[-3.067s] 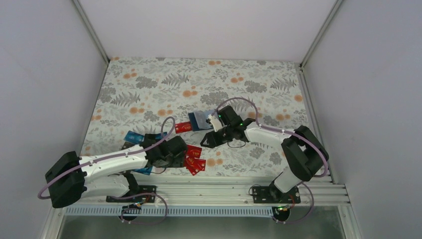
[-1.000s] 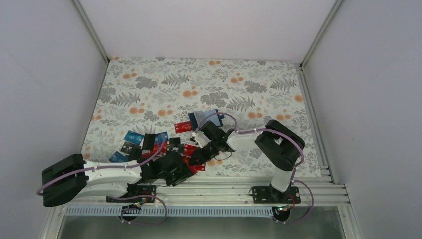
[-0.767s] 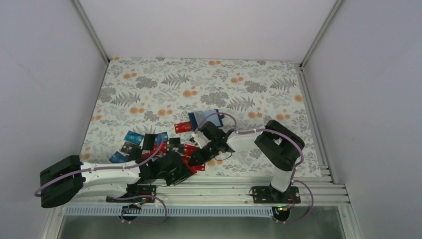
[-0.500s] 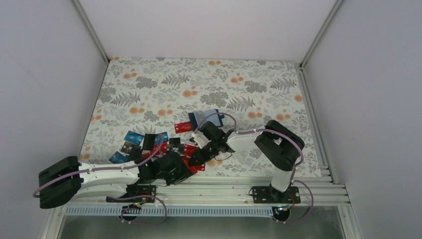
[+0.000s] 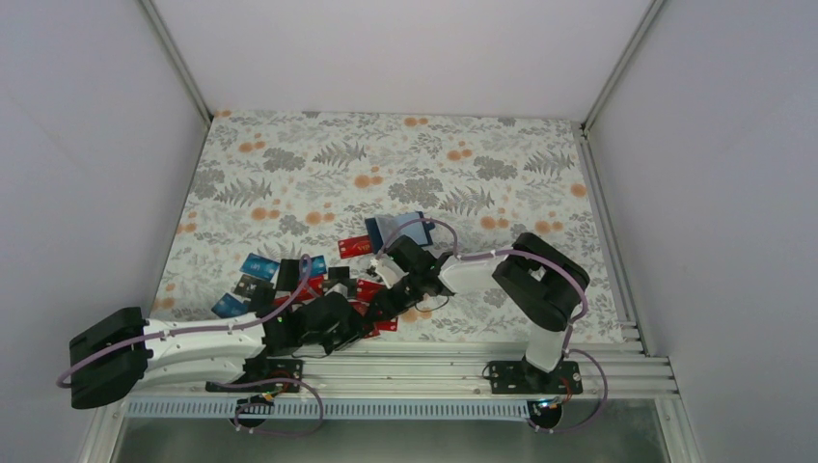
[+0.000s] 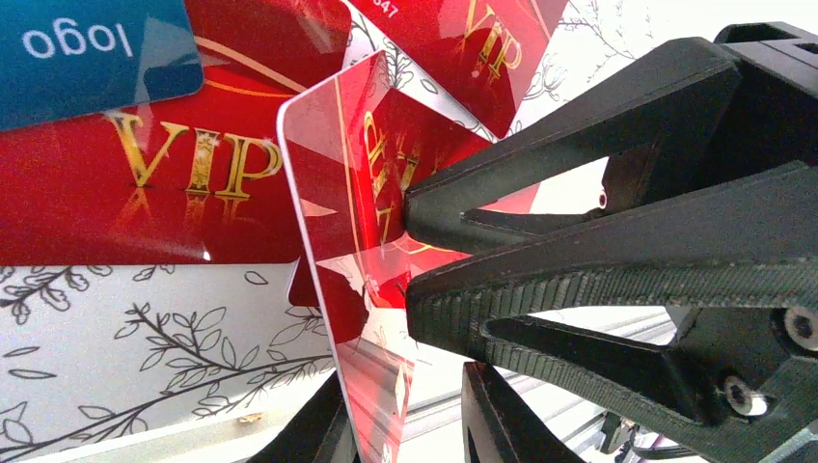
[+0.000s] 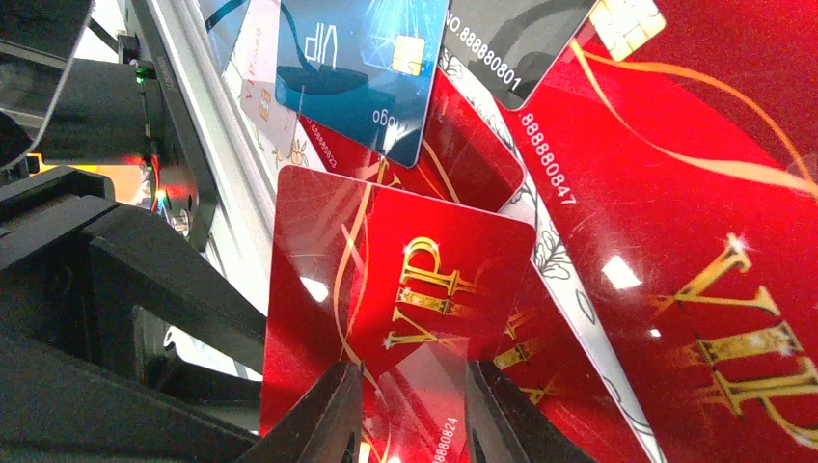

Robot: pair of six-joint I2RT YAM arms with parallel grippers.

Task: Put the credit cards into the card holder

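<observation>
The table (image 5: 482,154) is carrying the card holder (image 5: 398,230), which is lying open near the middle. Its contents cannot be made out. Loose credit cards (image 5: 256,265) are lying scattered between it and the near left edge. The right gripper (image 7: 410,410) has its parted fingertips against the face of one red card (image 7: 386,280), which is raised off the pile. The left gripper (image 6: 400,420) is straddling the same card's edge. Whether its fingers are pressing on it cannot be told.

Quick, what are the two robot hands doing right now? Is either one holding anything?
Left gripper: fingers either side of the red VIP card; cannot tell if it grips.
Right gripper: partly open, fingertips against that same card's face, not gripping it.
</observation>
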